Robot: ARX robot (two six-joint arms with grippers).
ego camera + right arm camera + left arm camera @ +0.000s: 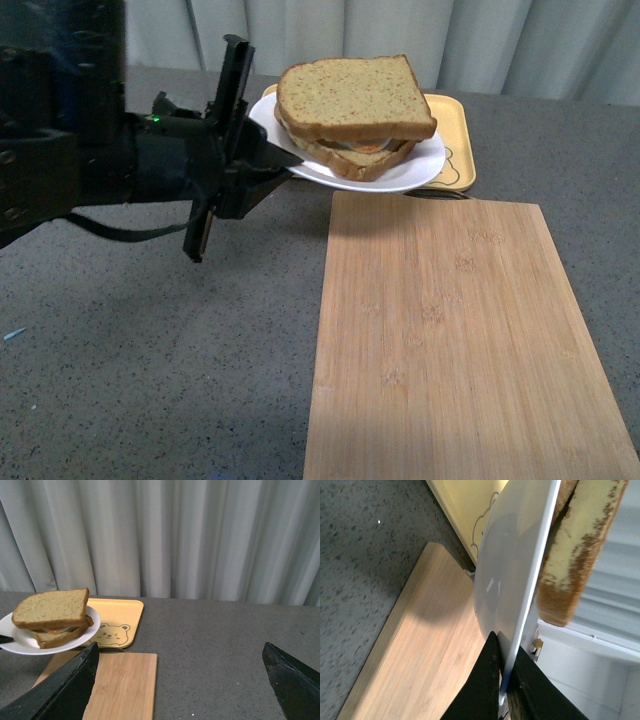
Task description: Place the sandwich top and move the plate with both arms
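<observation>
Plate [402, 172] bearing sandwich top [355, 97], pinched at the rim by left end effector [285, 160], aloft over desk [150, 350] near yellow tray [452, 120] and wooden board [450, 320]; right end effector [179, 649] spread wide, empty.

Finishes
We note glossy plate [425, 166] between matt black fingers [480, 687]; below them, grained wood board [450, 330], speckled rough tabletop [150, 350].

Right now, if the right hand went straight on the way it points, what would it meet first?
The right hand looks free ahead: past its open fingers only bare table, then probably the curtain. The plate is off to one side.
</observation>
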